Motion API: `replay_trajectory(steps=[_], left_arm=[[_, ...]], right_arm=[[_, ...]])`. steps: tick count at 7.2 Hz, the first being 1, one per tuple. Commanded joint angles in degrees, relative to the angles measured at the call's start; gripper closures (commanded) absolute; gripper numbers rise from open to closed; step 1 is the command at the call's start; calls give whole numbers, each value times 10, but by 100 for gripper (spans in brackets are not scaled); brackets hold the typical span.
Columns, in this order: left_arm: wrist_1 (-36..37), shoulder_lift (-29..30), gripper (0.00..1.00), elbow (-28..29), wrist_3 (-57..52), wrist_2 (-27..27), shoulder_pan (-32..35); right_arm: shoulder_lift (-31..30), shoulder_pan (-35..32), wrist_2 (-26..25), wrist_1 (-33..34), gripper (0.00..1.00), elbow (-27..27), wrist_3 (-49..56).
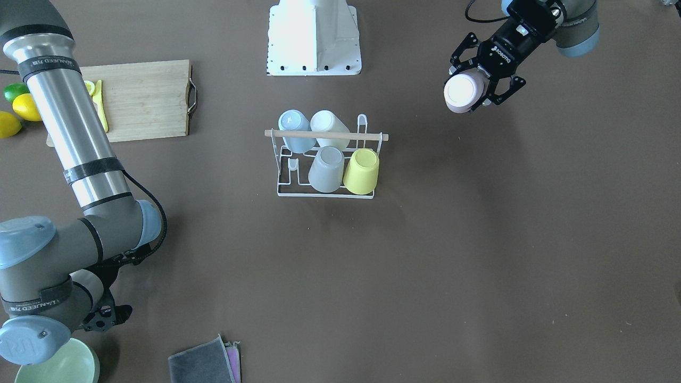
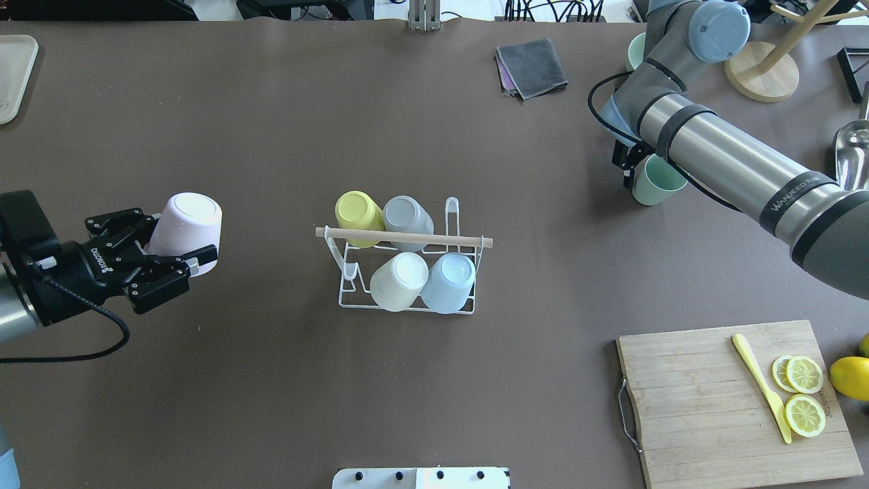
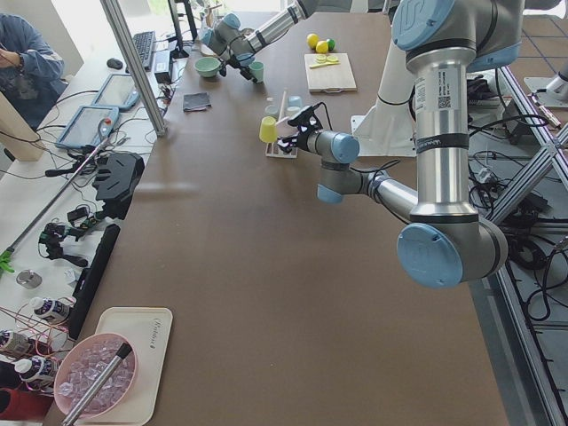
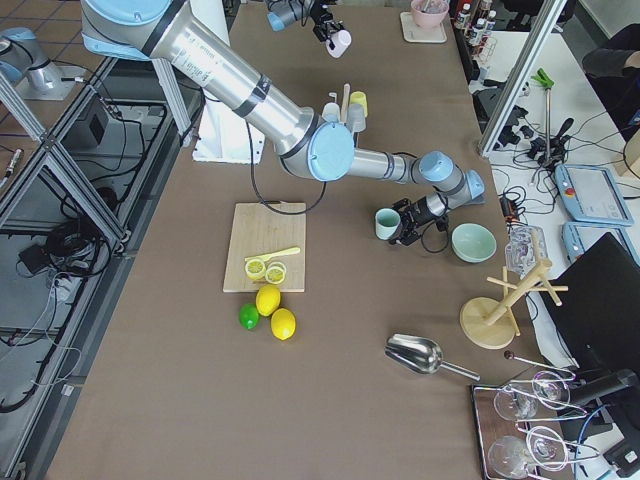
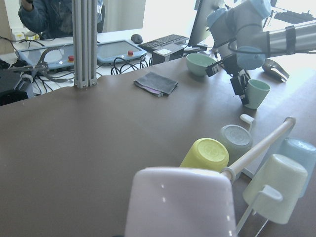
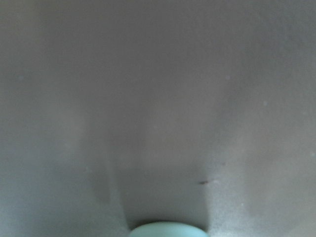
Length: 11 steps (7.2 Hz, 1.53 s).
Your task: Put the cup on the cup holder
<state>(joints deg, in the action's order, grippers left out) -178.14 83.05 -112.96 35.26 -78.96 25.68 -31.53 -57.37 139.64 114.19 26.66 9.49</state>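
The cup holder (image 2: 407, 237), a white wire rack with a wooden rod on top, stands mid-table and carries a yellow, a grey, a cream and a blue cup, all upside down. My left gripper (image 2: 178, 252) is shut on a pale pink cup (image 2: 188, 224), held bottom-up above the table well to the rack's left; the pink cup (image 1: 462, 93) shows there too. At the far right, my right gripper (image 2: 629, 165) sits against a mint green cup (image 2: 656, 181). Its fingers are hidden under the arm, so their state is unclear.
A wooden cutting board (image 2: 719, 401) with lemon slices and a yellow knife lies near right, with a lemon (image 2: 852, 377) beside it. At the far side lie a grey cloth (image 2: 533, 66), a mint bowl (image 4: 473, 242), a wooden stand (image 2: 764, 75) and a metal scoop (image 2: 852, 146).
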Motion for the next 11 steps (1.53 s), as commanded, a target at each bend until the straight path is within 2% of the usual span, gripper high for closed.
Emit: replay_trajectory(steps=[1, 2, 3, 4, 5, 6, 9, 11], left_arm=[[-53, 27, 91, -1, -58, 194, -117], [-51, 39, 91, -1, -86, 295, -170], [-46, 63, 87, 2, -93, 323, -209], [-42, 101, 87, 8, -113, 326, -219], [-44, 123, 86, 14, -151, 327, -227], [-43, 149, 86, 39, -153, 333, -224], [-39, 189, 86, 81, -151, 348, -192], [-35, 221, 85, 113, -151, 348, -182]], right_arm=[[3, 1, 4, 17, 0, 0, 0], [3, 3, 3, 23, 0, 0, 0], [2, 4, 3, 31, 0, 0, 0], [2, 5, 1, 32, 2, 2, 1], [3, 5, -5, 32, 55, 3, 1], [8, 5, -9, 48, 100, 6, 7], [19, -8, -9, 70, 100, 8, 27], [23, -20, -3, 70, 100, 51, 26]])
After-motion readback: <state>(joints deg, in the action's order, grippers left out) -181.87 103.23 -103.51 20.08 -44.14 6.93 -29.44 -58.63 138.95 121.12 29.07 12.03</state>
